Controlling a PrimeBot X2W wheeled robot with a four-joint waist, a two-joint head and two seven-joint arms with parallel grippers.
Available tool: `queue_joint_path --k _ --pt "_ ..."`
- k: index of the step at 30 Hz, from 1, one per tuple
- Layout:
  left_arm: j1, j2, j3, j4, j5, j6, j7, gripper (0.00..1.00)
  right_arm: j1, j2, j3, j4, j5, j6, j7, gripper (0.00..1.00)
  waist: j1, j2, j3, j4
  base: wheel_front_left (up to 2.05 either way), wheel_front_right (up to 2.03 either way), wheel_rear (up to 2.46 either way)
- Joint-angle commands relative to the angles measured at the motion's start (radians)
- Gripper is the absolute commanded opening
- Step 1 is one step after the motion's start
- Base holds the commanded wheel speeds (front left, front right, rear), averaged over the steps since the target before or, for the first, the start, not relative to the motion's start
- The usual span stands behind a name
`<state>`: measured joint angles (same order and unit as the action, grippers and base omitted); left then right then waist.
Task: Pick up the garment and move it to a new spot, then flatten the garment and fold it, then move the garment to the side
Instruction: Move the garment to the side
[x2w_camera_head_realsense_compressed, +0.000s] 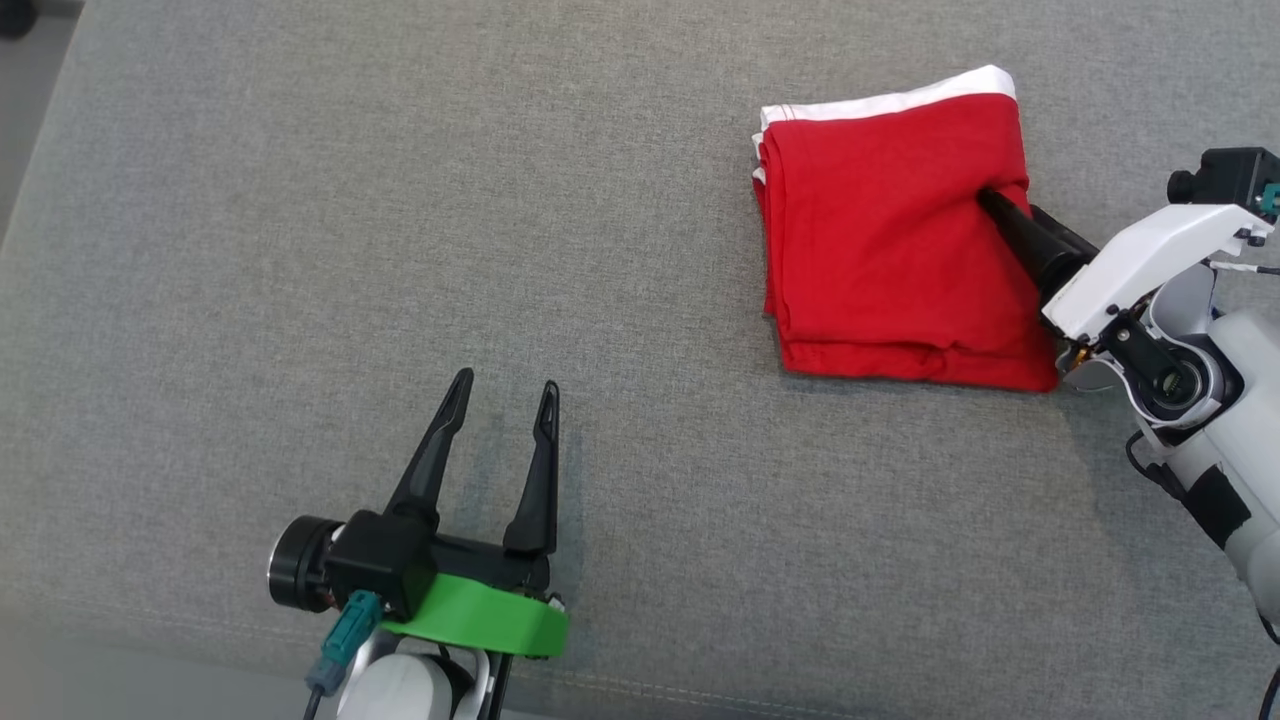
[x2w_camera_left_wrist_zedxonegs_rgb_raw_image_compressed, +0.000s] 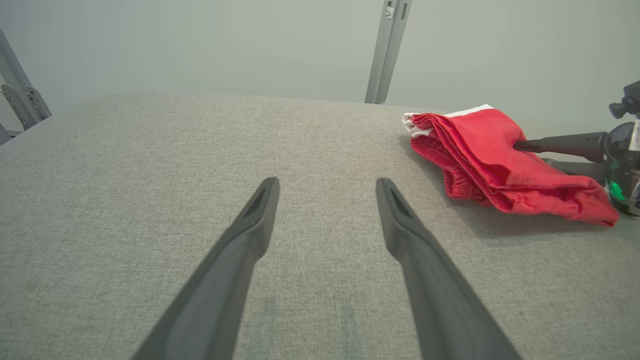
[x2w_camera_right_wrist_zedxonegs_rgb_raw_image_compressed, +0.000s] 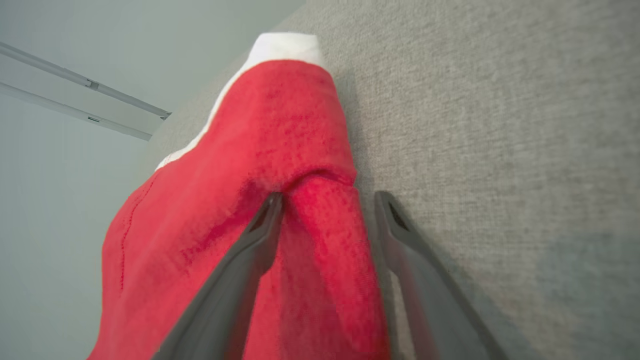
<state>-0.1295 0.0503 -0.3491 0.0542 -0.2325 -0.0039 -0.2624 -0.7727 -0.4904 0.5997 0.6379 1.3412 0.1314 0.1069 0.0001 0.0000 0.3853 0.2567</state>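
Note:
The garment is red with a white band, folded into a thick rectangle at the right of the grey fabric surface. My right gripper reaches in from the right at the garment's right edge. In the right wrist view its jaws stand apart around a ridge of the red cloth, one finger on top and the other along the side; the right gripper is open. The left wrist view shows the garment with that upper finger lying on it. My left gripper hovers open and empty near the front, well left of the garment.
The grey fabric surface runs wide to the left and front of the garment. Its front edge with a seam lies just behind my left wrist. Metal frame posts stand beyond the far edge.

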Motion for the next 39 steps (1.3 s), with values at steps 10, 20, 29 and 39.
queue_joint_path --k 10,20,29,39 --pt "-0.003 0.001 0.006 -0.009 0.021 0.007 -0.003 1.0 0.046 -0.021 0.041 -0.044 0.078 -0.002 -0.043 0.0 -0.0001 0.0 -0.047 -0.06 0.0 0.0 0.0" --pt "0.019 0.001 0.034 -0.013 0.065 -0.013 -0.003 1.0 0.068 -0.079 0.087 -0.125 0.068 -0.001 -0.102 0.0 -0.0001 0.0 -0.072 -0.18 0.0 0.0 0.0" --pt "0.003 0.002 0.064 -0.017 0.112 -0.046 -0.003 1.0 0.031 -0.18 0.16 -0.171 0.003 -0.001 -0.147 0.0 -0.0001 0.0 -0.048 -0.333 0.0 0.0 0.0" --pt "-0.033 0.02 0.086 -0.025 0.154 -0.081 -0.003 1.0 -0.055 -0.301 0.197 -0.14 -0.06 -0.001 -0.226 0.0 -0.0001 0.0 0.046 -0.43 0.0 0.0 0.0"
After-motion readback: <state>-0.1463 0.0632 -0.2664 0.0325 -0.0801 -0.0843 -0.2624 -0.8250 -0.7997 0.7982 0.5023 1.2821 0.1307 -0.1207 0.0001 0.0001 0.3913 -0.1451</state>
